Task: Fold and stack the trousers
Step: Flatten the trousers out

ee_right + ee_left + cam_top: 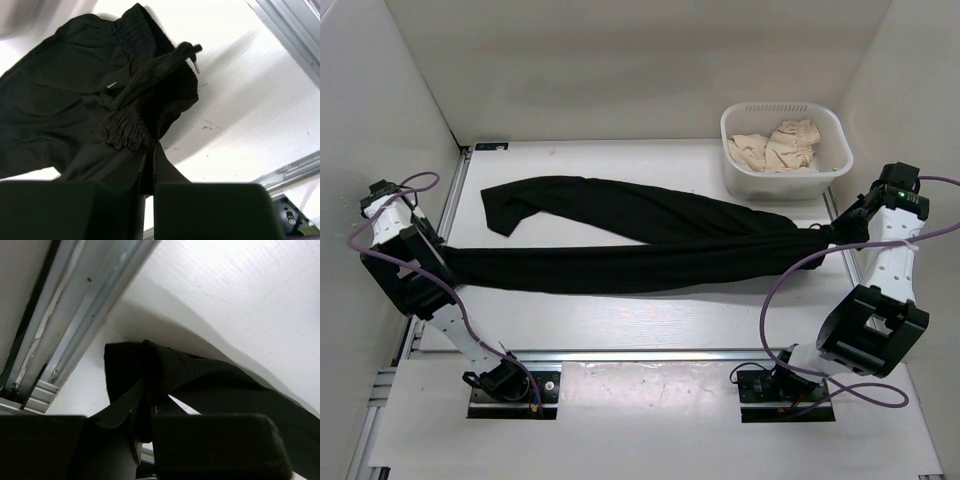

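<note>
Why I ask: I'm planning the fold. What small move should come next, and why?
Probably carry both arms a little toward the far edge, laying the held leg over the loose one. The trousers stretch between the left gripper, shut on a cuff, and the right gripper, shut on the waistband; the other leg lies apart behind.

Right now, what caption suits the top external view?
Left tool and right tool hold black trousers stretched across the table.
</note>
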Controlling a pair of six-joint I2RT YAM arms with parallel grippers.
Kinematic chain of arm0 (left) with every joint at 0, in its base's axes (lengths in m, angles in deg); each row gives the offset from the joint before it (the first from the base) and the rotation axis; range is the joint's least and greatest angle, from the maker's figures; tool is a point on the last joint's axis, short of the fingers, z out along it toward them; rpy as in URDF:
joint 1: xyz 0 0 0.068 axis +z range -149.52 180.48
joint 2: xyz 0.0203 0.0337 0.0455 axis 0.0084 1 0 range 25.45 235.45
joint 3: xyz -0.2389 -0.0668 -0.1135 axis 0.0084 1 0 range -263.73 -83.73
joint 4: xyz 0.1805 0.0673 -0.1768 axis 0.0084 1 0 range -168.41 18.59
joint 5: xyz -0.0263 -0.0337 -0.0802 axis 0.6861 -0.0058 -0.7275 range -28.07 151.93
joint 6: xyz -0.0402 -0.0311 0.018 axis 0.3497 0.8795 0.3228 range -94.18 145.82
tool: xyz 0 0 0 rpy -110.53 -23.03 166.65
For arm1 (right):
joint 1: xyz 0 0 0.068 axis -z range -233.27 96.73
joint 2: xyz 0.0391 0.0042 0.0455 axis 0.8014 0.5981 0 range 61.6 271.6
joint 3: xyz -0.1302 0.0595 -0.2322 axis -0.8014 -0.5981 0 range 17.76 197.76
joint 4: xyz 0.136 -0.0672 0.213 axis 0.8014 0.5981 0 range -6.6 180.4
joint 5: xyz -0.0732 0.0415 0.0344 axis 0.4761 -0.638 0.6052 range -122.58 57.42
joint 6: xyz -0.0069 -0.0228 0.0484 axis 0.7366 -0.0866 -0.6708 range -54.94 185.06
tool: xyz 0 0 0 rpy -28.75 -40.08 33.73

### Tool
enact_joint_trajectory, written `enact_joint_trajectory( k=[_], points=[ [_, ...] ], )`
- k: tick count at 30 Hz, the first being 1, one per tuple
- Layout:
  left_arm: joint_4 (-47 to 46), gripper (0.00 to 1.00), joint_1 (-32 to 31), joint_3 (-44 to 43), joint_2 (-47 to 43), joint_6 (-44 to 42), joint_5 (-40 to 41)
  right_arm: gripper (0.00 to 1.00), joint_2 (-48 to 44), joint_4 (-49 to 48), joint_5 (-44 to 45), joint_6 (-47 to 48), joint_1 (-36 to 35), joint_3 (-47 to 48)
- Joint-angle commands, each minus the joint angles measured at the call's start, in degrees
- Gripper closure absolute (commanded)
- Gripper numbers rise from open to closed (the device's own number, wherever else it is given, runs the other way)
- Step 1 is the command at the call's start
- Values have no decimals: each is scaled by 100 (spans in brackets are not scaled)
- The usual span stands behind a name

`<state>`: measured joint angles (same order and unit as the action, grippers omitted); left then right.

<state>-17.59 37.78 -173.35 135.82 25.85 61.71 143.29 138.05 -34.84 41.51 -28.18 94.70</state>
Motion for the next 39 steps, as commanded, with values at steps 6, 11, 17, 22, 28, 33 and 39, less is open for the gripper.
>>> enact_joint_trajectory(
  k=[6,11,17,22,28,33,39],
  points=[
    [-175,58,-742,-1213,1133,-3,14,100,776,-631,94,140,93,39],
    [-280,14,-873,-1849,1453,-3,260,100,901,-570,42,140,41,215],
    [-957,0,-873,-532,241,-3,391,100,550,-631,-20,246,41,4],
    [-1282,0,-505,708,-191,-3,331,100,348,-631,-134,246,41,-189],
    [-1582,0,-399,1324,264,-3,261,100,102,-631,-195,246,41,-461],
    [-1539,34,-452,1325,486,-3,-126,100,180,-736,-354,193,41,-576],
    [-1047,86,-295,772,171,-3,602,100,655,-61,-232,263,41,952]
  ],
)
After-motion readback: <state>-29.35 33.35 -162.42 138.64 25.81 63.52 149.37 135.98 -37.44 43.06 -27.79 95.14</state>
